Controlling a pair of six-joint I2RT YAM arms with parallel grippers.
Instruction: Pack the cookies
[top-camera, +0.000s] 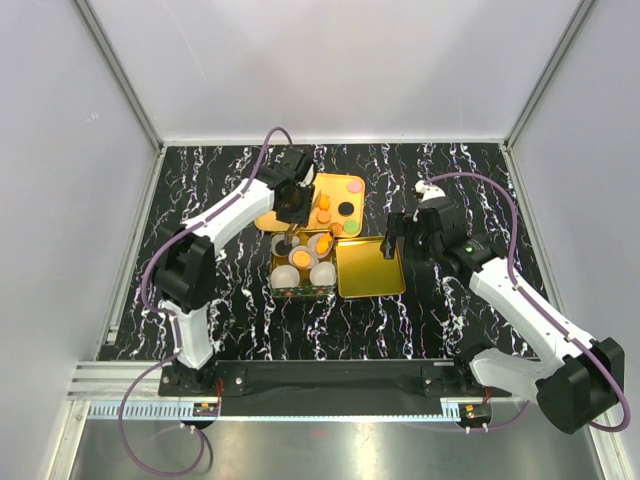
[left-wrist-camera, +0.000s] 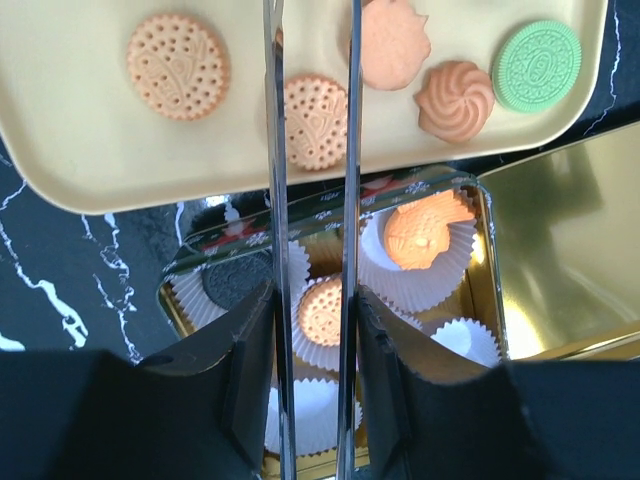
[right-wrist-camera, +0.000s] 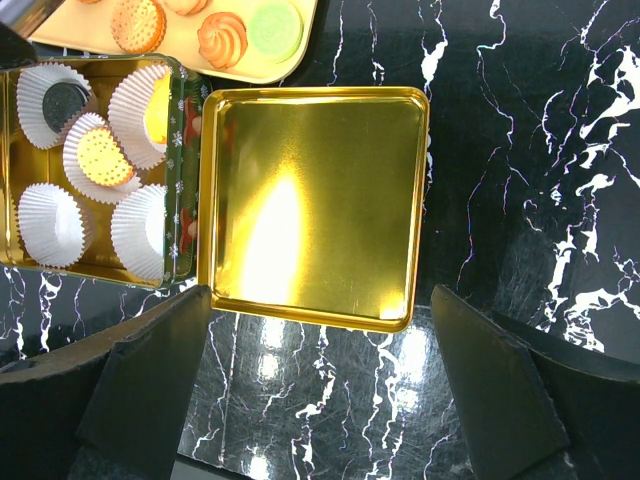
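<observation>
Cookies lie on a cream tray (left-wrist-camera: 60, 130): a round orange one (left-wrist-camera: 178, 65), a swirl (left-wrist-camera: 455, 100) and a green one (left-wrist-camera: 537, 65). My left gripper (left-wrist-camera: 315, 295) is shut on metal tongs (left-wrist-camera: 275, 200), and it hovers over the tray's near-left part (top-camera: 293, 200). The tong blades run past the view's top edge. Another round orange cookie (left-wrist-camera: 315, 120) shows between them; I cannot tell whether they touch it. In the gold tin (top-camera: 275, 262), paper cups hold a black cookie (left-wrist-camera: 235, 280) and two orange cookies (left-wrist-camera: 322, 312). My right gripper (right-wrist-camera: 320, 295) is open above the table.
The tin's gold lid (right-wrist-camera: 310, 200) lies inside-up just right of the tin, below the right gripper's fingers. Two white paper cups (right-wrist-camera: 45, 220) in the tin stand empty. Black marbled tabletop (right-wrist-camera: 520, 150) surrounds everything; grey walls enclose the table.
</observation>
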